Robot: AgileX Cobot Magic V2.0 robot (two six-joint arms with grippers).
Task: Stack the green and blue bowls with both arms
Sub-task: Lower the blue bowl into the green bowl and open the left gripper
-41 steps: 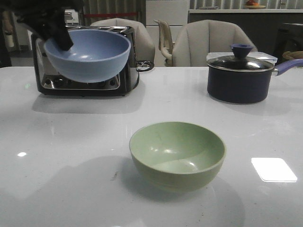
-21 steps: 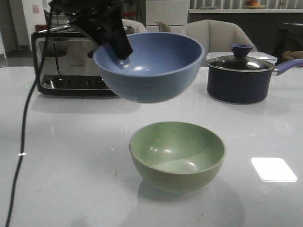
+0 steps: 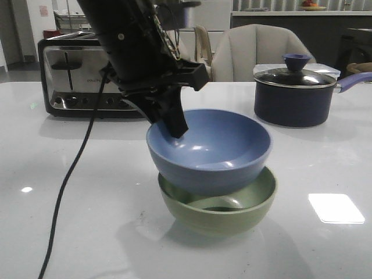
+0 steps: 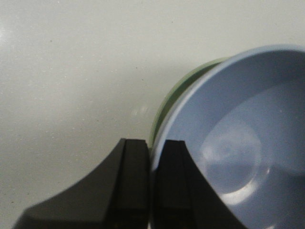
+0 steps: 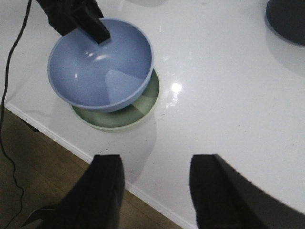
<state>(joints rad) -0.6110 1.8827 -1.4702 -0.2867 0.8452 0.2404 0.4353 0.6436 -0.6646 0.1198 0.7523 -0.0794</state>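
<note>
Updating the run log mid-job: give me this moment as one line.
left claw: shut on blue bowl rim | blue bowl: tilted, lowered into green bowl | right claw: open, holding nothing, hovering apart | stack: not released

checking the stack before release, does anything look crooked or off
Yes: the blue bowl sits off-centre in the green bowl, shifted toward the left gripper still clamped on its rim and tilted, so green rim shows on one side only.
</note>
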